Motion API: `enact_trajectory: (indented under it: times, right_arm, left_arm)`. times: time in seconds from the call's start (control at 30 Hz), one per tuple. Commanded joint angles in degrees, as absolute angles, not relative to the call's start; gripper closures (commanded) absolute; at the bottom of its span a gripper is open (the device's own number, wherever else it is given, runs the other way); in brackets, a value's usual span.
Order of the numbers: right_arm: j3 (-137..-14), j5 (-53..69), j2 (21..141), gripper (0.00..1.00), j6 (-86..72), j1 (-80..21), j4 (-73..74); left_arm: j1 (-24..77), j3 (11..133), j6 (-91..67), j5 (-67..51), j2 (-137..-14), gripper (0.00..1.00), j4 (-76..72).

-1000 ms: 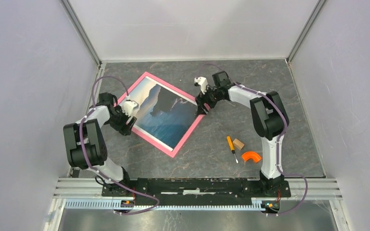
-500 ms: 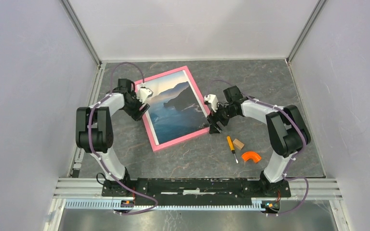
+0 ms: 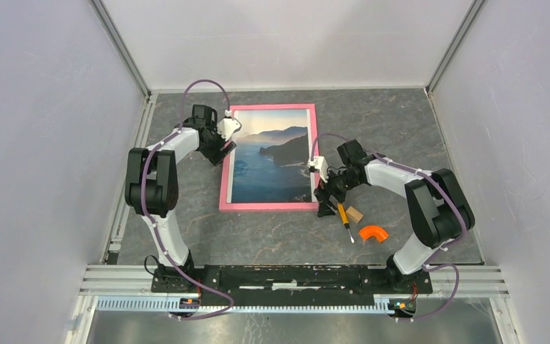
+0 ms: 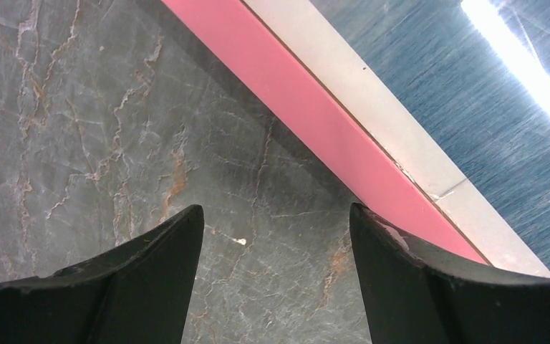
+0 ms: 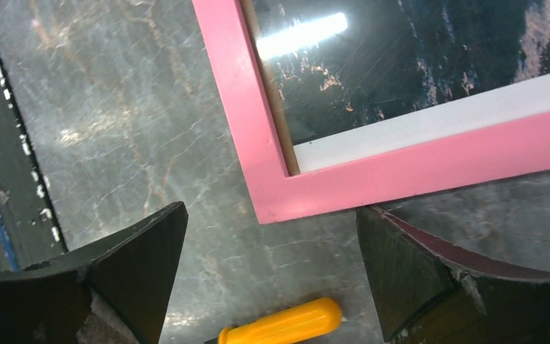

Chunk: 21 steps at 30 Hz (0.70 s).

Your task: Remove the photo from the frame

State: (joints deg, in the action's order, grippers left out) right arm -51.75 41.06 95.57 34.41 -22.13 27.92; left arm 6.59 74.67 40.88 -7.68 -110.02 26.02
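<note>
Veined grey tabletop [image 3: 401,122] bears rectangular pink frame [image 3: 266,207] around glossy photo [image 3: 268,165].

The dark grey counter [image 3: 401,129], with a marble pattern of pale and rust veins, lies inside a booth. A plain lilac-grey left wall panel [image 3: 43,143] and a matching right wall panel [image 3: 530,143] stand at its sides, and a white back panel [image 3: 286,43] closes the far end. Slim aluminium corner posts [image 3: 122,50] join them. A ribbed aluminium rail [image 3: 293,276] runs along the near edge. The light is soft, probably from above.
</note>
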Motion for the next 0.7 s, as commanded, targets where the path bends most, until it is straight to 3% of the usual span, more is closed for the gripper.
enact_trajectory:
  times: [0.0, 0.33, 0.67]
  right_arm:
    - [-49.1, 44.2, 94.0, 0.05, 36.1, -24.2, 33.7]
    - [-59.9, 43.3, 94.1, 0.02, 34.2, -15.6, 33.8]
    - [-60.4, 45.4, 93.5, 0.02, 21.2, -12.0, 22.5]
  left_arm:
    - [9.8, 74.7, 35.0, -18.7, -108.6, 0.18, 27.1]
    - [7.7, 69.2, 35.0, -24.8, -101.6, 0.17, 28.9]
    - [11.6, 68.7, 30.0, -29.6, -89.9, 0.14, 32.5]
